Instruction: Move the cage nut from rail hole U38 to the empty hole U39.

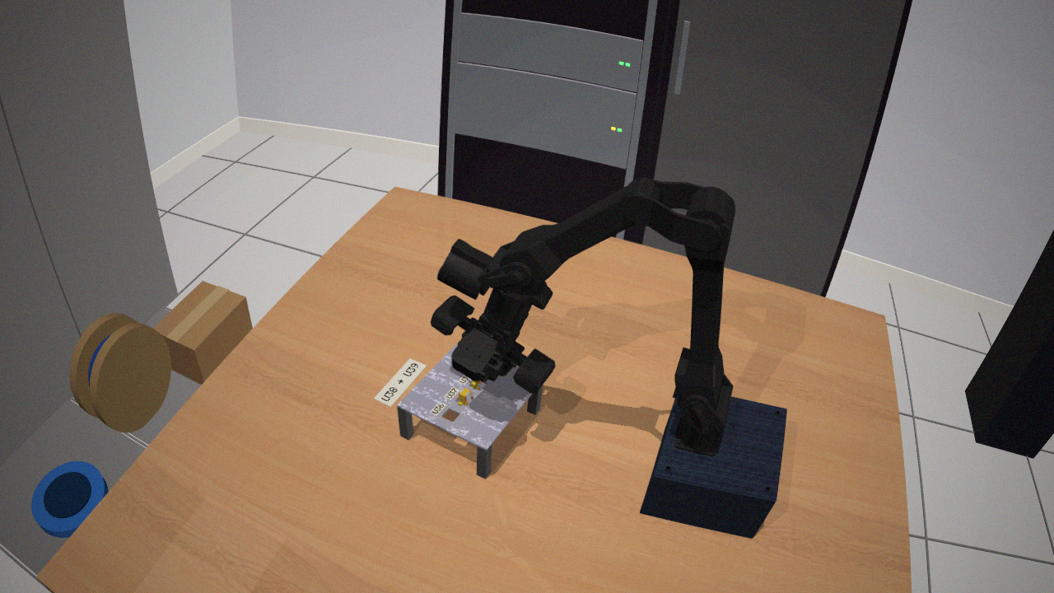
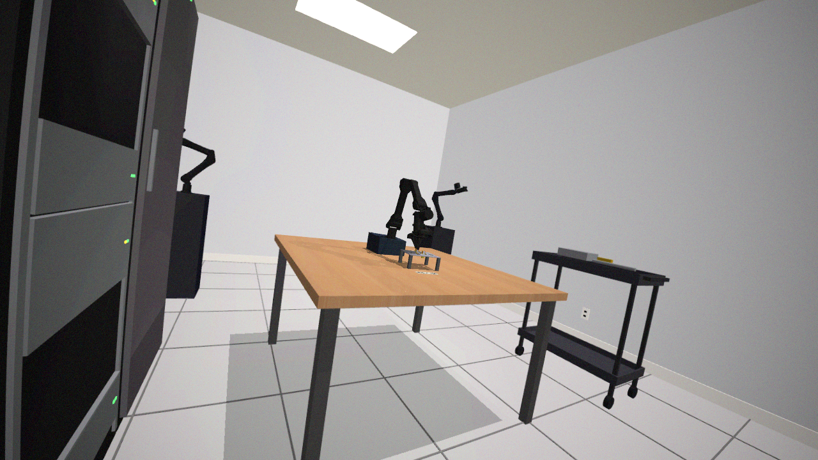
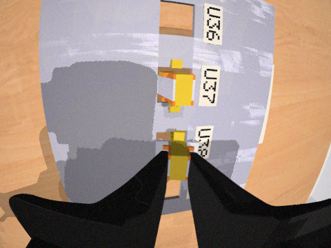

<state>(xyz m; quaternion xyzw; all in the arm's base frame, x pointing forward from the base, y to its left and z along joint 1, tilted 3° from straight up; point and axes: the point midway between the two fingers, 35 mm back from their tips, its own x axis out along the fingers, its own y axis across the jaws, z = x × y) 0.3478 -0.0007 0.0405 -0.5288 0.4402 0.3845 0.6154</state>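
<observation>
We record the gripper (image 1: pixel 476 380) (image 2: pixel 417 250) (image 3: pixel 178 158) pinching the yellow cage nut (image 1: pixel 475 385) (image 3: pixel 178 167), one finger on each side of it. In the wrist view the nut lies next to the U38 label (image 3: pixel 204 142), reaching from the U38 opening toward the next opening (image 3: pixel 172 191), partly visible between the fingers. We cannot tell whether it is clear of the rail plate (image 1: pixel 482 435) (image 2: pixel 430 255) (image 3: pixel 86 21), and its spring wings cannot be made out underneath. The other nut (image 1: pixel 464 396) (image 3: pixel 184 89) sits at U37, apart from the fingers. At U36 we see wood through the square hole (image 1: pixel 450 415) (image 3: pixel 176 15). The "U38 → U39" card (image 1: pixel 398 379) (image 2: pixel 426 273) lies on the table (image 1: pixel 295 442) (image 2: pixel 400 285), beside the plate
</observation>
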